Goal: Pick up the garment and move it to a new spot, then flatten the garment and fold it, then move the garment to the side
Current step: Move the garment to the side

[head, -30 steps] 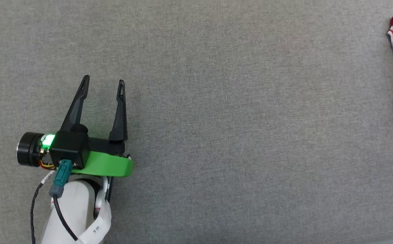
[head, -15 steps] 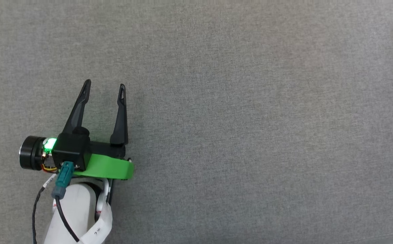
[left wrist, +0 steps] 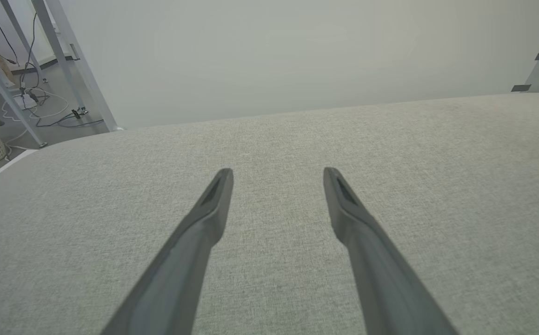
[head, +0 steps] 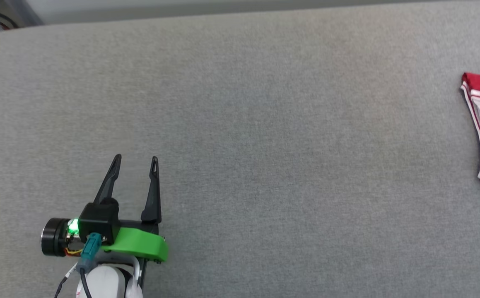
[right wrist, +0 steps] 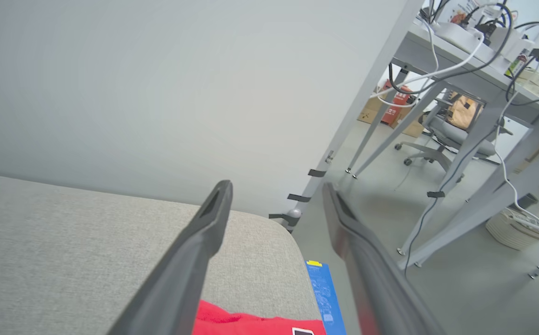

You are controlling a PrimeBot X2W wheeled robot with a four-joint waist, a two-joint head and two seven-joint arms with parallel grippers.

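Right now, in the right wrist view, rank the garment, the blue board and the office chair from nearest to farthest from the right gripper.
From the right gripper:
1. garment, below the fingers.
2. blue board, beside the cushion's corner.
3. office chair, far back by the desk.

Bright even diffuse light; faint soft shadow beneath left pincer (left wrist: 278, 170); wrist views bowed at edges.

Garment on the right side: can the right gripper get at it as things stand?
Probably yes. The right gripper is open and well above the garment, with nothing lying between them.
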